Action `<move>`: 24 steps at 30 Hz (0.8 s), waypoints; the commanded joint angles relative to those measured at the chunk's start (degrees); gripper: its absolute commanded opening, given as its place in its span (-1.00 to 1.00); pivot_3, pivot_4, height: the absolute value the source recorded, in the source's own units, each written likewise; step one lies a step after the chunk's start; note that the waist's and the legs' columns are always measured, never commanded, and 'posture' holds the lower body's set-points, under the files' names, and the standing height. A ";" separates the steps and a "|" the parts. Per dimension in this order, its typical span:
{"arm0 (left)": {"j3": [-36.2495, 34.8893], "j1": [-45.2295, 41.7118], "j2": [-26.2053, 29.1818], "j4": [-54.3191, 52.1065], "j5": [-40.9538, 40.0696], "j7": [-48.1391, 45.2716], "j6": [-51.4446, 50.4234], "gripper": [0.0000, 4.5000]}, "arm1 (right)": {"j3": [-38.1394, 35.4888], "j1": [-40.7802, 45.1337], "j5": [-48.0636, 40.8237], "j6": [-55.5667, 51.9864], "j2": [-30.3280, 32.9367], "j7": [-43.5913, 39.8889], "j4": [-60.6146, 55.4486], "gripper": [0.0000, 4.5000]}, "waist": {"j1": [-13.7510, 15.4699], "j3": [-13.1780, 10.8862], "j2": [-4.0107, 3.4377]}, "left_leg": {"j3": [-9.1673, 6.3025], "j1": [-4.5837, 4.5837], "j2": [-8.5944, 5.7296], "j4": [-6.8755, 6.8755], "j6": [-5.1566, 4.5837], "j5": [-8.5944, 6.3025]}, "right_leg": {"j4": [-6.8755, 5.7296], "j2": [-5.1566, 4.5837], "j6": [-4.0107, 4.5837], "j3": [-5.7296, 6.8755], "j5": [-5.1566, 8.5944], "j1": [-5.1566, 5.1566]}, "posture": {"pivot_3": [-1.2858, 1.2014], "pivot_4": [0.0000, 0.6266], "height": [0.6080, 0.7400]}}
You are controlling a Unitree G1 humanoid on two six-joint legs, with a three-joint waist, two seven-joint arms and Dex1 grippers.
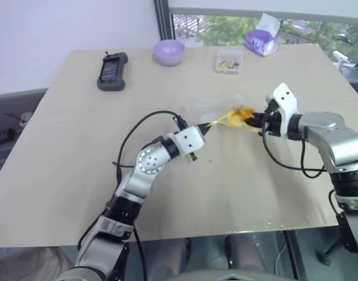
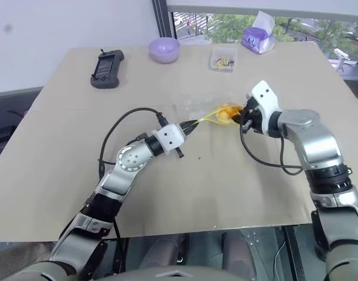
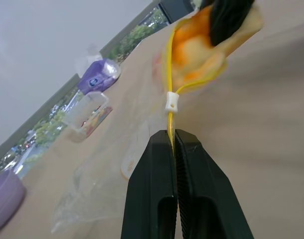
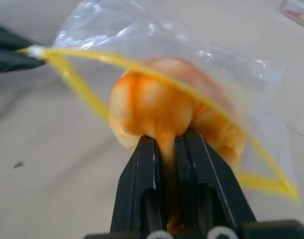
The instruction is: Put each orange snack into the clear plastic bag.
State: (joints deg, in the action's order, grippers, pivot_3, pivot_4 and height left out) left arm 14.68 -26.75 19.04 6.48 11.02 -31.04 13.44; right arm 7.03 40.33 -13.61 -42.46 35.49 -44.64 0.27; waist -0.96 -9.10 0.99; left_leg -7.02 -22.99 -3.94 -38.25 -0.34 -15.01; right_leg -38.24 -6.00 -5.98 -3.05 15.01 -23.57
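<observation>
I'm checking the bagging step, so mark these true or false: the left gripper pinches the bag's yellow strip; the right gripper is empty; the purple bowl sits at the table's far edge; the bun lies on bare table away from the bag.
1. The left gripper pinches the yellow closure strip of the clear crinkly plastic bag: true.
2. The right gripper is empty: false; it is shut on the round golden-orange bun.
3. The small purple bowl sits near the table's far edge: true.
4. The bun lies on bare table away from the bag: false; it is at the bag's mouth.

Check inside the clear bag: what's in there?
One orange snack sits in the clear plastic bag's yellow-edged mouth, pinched by the right gripper. Its far side is hidden, so how deep is unclear.
</observation>
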 commanded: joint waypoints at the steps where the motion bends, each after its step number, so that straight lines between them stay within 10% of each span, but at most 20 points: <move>1: 1.69 -0.21 -0.93 -2.94 -1.69 -1.95 1.50 -1.00 | -0.81 3.21 0.87 -0.38 -2.41 2.96 1.87 -1.00 | -0.01 0.00 0.00 | 0.00 0.00 0.00 0.00 0.00 0.00 | 0.00 0.00 0.00 0.00 0.00 0.00 | 0.03 -0.52 1.00; 12: 3.48 -0.65 -2.71 -2.76 -2.31 -3.77 1.82 -1.00 | -2.12 3.83 0.62 1.62 -9.48 6.80 3.70 -1.00 | -0.05 0.00 -0.01 | -0.01 0.00 -0.01 0.03 0.00 0.00 | 0.02 0.00 0.00 0.00 0.00 -0.01 | 0.03 -0.52 1.00; 19: 3.07 -0.95 -2.81 -2.24 -2.02 -3.28 1.70 -1.00 | -2.44 2.07 -0.35 0.53 -8.40 5.54 0.88 0.59 | -0.07 0.00 -0.02 | -0.01 0.00 -0.02 0.03 0.00 0.00 | 0.02 0.00 0.00 0.00 0.00 -0.01 | 0.03 -0.52 1.00; 24: 2.01 -2.33 -2.79 -0.81 -1.27 -1.43 1.47 -1.00 | -4.01 0.08 -2.92 -1.28 -3.28 0.97 -2.79 0.67 | 0.13 0.00 -0.02 | -0.03 -0.01 -0.03 0.03 0.00 0.00 | 0.03 0.00 0.00 0.01 0.00 -0.01 | 0.03 -0.52 1.00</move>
State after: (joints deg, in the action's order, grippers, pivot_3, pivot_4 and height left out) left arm 17.95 -27.67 16.55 6.40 9.68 -33.49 14.28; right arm 5.51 40.37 -15.23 -43.55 31.09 -42.31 0.46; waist -0.83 -9.10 0.98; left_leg -7.05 -23.01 -3.97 -38.22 -0.34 -15.01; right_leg -38.20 -6.00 -5.98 -3.03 15.01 -23.57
